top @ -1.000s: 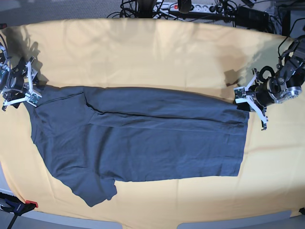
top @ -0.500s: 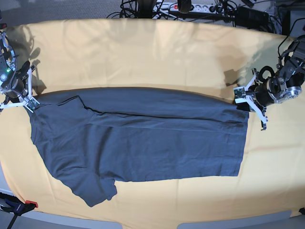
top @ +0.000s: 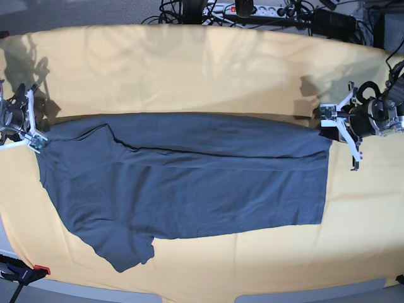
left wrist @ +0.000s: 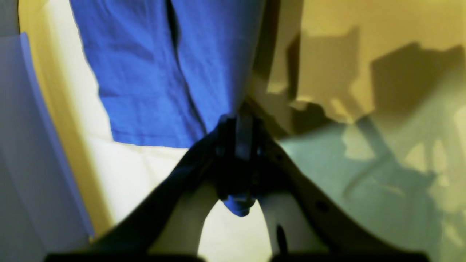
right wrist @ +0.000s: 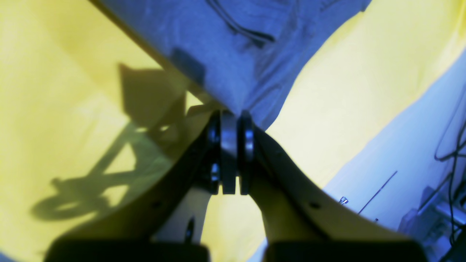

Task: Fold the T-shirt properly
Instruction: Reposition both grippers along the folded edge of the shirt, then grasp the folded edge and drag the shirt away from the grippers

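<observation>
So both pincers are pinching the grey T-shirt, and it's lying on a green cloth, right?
Not green: the cloth under the T-shirt is yellow-orange, as the base view shows. The rest is right: the left pincer and the right pincer are each shut on a corner of the shirt.

T-shirt [top: 189, 177] on cloth [top: 189, 69] | right gripper [top: 35, 142], left gripper [top: 328, 123] at opposite ends
</observation>
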